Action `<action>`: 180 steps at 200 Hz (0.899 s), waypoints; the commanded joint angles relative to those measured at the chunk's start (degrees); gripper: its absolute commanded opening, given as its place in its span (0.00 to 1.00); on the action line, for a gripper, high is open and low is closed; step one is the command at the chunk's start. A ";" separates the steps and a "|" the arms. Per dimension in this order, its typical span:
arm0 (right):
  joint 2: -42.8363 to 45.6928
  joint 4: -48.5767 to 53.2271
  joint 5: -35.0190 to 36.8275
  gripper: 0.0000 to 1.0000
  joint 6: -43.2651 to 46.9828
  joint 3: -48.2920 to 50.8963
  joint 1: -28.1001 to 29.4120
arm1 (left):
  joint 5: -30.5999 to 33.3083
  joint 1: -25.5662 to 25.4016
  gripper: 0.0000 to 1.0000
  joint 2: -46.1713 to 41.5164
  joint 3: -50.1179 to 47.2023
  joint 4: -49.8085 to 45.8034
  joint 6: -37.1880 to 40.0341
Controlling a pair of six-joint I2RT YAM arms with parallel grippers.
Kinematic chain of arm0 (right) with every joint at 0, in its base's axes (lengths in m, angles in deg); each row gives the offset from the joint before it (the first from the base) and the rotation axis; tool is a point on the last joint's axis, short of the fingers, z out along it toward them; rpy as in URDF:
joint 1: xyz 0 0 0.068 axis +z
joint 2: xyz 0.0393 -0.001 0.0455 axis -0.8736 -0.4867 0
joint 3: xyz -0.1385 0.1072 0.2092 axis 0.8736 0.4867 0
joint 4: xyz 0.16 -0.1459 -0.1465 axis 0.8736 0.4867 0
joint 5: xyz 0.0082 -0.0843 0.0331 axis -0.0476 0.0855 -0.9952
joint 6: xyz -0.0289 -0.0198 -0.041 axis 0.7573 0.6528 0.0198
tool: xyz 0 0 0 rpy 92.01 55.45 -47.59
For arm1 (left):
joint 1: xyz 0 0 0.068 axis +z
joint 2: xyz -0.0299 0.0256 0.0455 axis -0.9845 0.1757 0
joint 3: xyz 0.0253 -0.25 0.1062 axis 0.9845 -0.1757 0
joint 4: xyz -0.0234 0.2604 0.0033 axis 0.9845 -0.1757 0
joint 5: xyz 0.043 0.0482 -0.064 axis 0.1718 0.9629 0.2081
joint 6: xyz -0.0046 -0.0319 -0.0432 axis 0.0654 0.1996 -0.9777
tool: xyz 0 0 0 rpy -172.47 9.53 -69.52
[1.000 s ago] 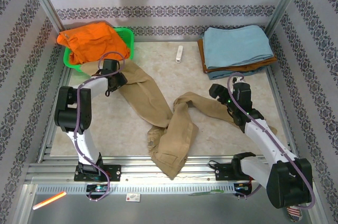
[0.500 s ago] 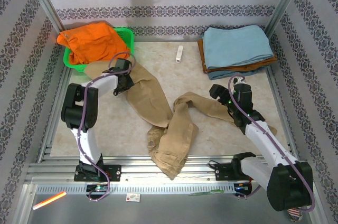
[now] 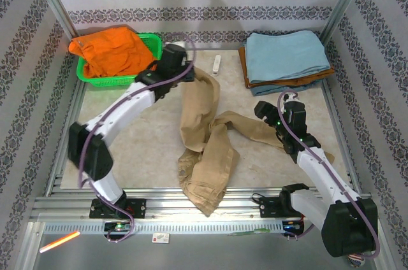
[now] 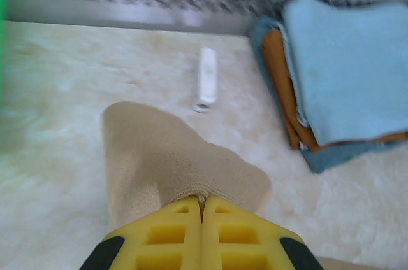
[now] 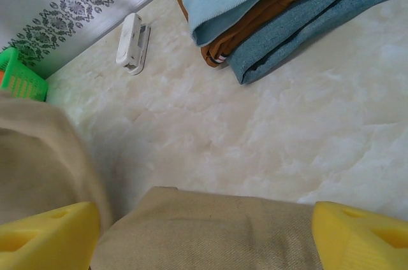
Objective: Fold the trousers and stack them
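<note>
Swung away from the basket (image 3: 105, 79), my left fingers (image 4: 203, 213) pinch one leg of the trousers (image 3: 204, 155) while my right fingers (image 3: 264, 112) hover wide above the other.

Matt woven cotton trousers (image 3: 204, 149)

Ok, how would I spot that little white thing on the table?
Look along the far edge of the table, between the green basket and the stack of folded cloths. A small white clip lies there on bare tabletop, the only white thing.
</note>
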 commanded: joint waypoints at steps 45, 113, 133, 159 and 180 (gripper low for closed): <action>1.69 0.01 -1.21 0.86 -0.41 1.92 -2.15 | -4.26 -3.41 0.84 13.66 19.16 -11.23 10.49; 1.53 -0.01 -1.66 0.86 0.37 1.17 0.61 | 6.45 -4.87 0.91 -20.94 -25.57 -18.15 -13.24; 1.29 -0.17 -1.46 0.86 0.39 1.14 1.56 | 4.63 -9.14 0.81 -27.16 -37.98 -17.14 -19.07; 0.19 -0.58 -1.13 0.86 0.43 1.06 2.50 | -0.54 -14.67 0.79 -28.66 -47.57 -9.99 -20.88; -0.91 -0.52 -0.80 0.86 0.64 0.97 2.81 | -3.05 -18.62 0.80 -25.68 -50.23 -4.23 -20.94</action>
